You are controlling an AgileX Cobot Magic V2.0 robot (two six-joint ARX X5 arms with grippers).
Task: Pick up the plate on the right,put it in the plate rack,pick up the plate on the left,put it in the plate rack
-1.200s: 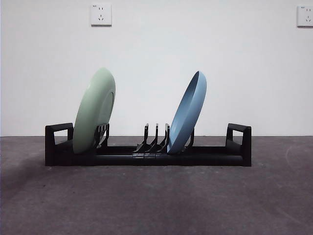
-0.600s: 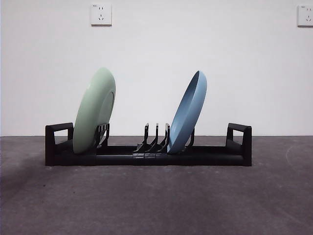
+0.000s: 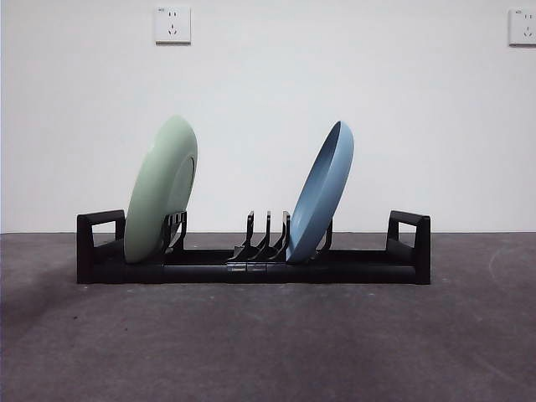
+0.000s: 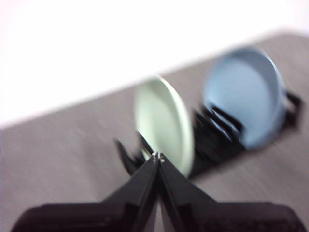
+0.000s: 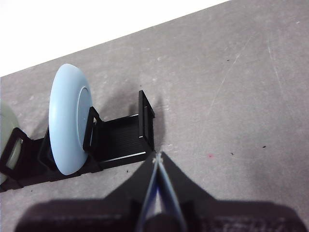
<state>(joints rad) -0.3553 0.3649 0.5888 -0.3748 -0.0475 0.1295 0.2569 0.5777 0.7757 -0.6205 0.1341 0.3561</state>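
Note:
The long black plate rack (image 3: 360,266) lies across the dark table, a squared loop handle at each end. A pale green plate (image 3: 161,189) stands tilted in its left prongs and a light blue plate (image 3: 322,193) leans in prongs right of the middle. Neither arm shows in the front view. In the blurred left wrist view my left gripper (image 4: 158,156) is shut and empty, held off from the green plate (image 4: 164,125) and the blue plate (image 4: 244,94). My right gripper (image 5: 157,157) is shut and empty, above the table by the rack's end handle (image 5: 146,121), near the blue plate (image 5: 70,118).
A white wall with two sockets (image 3: 172,25) rises behind the table's far edge. Dark table surface (image 3: 268,343) stretches in front of the rack and to the right of it (image 5: 231,96).
The rack's left end has shifted very slightly left in the front view. The plates stay in their slots.

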